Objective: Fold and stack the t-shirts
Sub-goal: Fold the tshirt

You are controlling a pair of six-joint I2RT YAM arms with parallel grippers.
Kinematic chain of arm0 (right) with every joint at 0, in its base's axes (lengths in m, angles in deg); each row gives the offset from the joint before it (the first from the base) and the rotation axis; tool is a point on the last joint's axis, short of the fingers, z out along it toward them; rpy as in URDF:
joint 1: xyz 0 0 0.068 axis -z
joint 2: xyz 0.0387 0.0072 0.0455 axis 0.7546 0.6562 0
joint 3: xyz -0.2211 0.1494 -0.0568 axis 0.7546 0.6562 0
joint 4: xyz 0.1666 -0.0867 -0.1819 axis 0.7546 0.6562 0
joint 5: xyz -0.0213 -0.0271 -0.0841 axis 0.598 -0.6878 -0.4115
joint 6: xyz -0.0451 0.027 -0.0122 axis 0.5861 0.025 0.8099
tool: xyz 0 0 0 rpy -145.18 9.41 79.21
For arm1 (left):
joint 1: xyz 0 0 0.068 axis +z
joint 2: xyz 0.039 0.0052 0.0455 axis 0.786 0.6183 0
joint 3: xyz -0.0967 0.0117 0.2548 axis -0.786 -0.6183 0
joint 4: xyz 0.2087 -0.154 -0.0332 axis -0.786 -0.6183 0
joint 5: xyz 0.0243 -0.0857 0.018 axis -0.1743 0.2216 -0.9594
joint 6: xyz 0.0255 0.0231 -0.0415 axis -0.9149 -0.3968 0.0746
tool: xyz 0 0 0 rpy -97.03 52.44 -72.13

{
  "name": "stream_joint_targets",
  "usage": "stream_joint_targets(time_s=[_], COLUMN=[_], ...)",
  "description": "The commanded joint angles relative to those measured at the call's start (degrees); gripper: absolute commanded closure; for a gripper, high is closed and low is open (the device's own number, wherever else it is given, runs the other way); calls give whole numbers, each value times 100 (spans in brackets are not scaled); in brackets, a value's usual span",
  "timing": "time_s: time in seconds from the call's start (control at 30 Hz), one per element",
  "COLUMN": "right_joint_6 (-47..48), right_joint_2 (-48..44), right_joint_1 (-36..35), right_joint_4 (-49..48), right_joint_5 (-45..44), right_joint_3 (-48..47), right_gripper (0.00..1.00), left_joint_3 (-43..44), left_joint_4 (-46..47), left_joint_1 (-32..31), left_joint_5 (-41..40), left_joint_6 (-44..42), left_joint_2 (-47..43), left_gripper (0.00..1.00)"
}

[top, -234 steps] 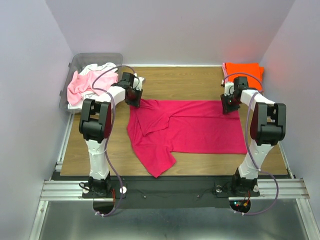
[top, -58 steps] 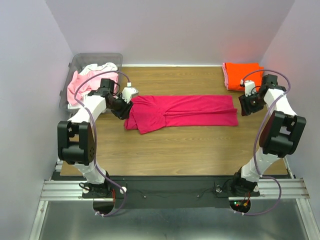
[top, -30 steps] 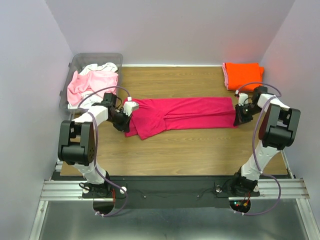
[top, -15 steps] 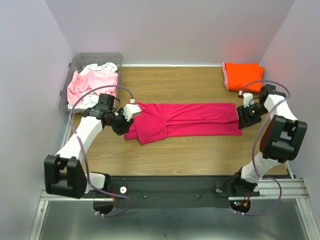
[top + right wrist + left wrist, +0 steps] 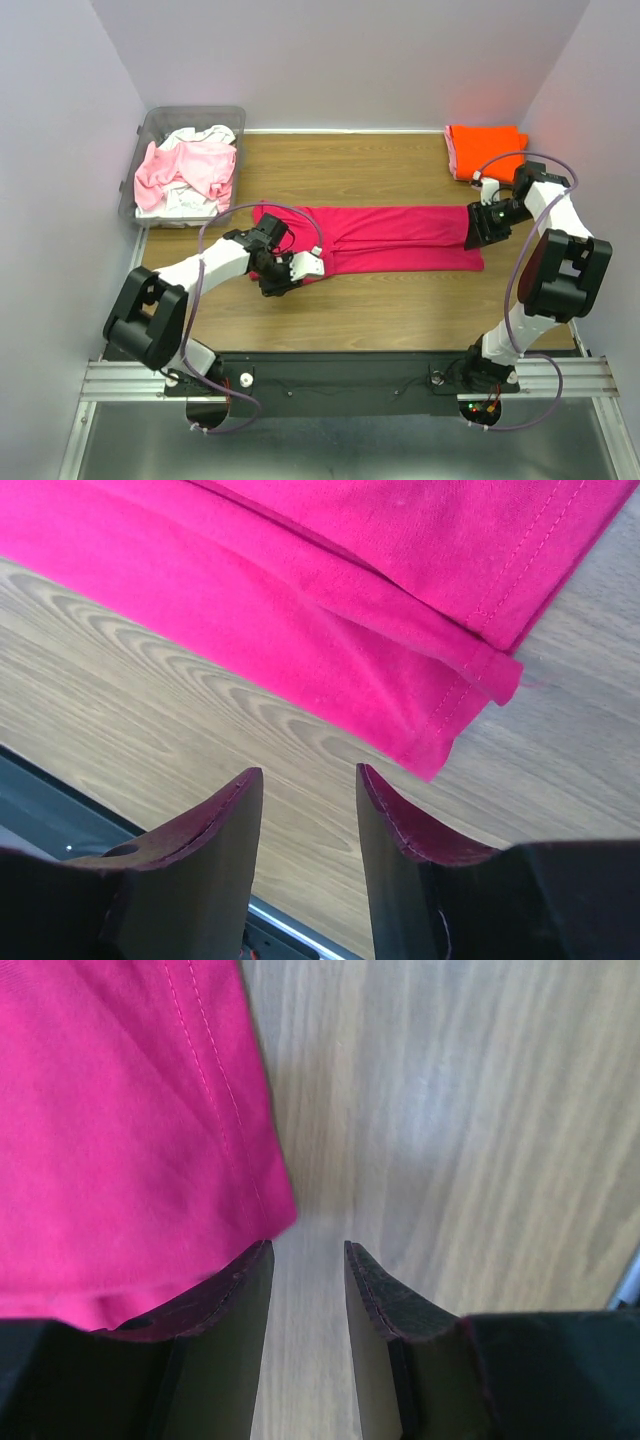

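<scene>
Length is the thing to read here: the deep magenta-pink fabric t-shirt [image 5: 390, 238], folded into a narrow band, lies flat on the wooden table [image 5: 400, 310] with its long axis running straight from one claw to the other. The next fold, I judge, must carry one short end over toward the opposite one. The left claw [image 5: 306, 1252] hangs low at the band's near left corner. Its two dark fingers stand parted with bare wood between them, gripping nothing, and the stitched hem corner sits just ahead of one finger, the cloth spreading away on that side. The right claw [image 5: 308, 772] is likewise parted and empty at the band's right end, where the doubled corner of cloth lies just ahead of its fingertips, not between them. Each arm is nearest its own end, and neither is near the middle. The folded bright orange fabric t-shirt [image 5: 487, 150] lies beyond the right claw toward the far corner, well apart from the left claw, so the stacking place probably favours the right arm.
</scene>
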Motion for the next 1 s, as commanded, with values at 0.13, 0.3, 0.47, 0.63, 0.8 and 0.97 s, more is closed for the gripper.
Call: stream_joint_targets(time_s=[0.13,0.3,0.47,0.63,0.8,0.97], right_joint_6=[-81,-55,-55,15,68,86], right_joint_2=[33,60,-10,-90,-81,24], right_joint_1=[6,6,6,6,6,6], right_joint_4=[89,28,10,1,-43,-78], right_joint_5=[106,1,-25,-69,-96,-61], right_joint_3=[-143,-99,-20,59,68,-28], right_gripper=[53,54,55,57,59,58], left_joint_3=[-53,113,254,517,1545,2520], left_joint_4=[690,866,743,68,-1032,-1262], left_joint_1=[-131,-202,-210,-210,-184,-61], left_joint_5=[-306,-419,-481,-140,370,451], left_joint_6=[126,328,495,329,231,319], left_joint_2=[527,992,1345,854,299,508], left_gripper=[54,57,95,100,100,100])
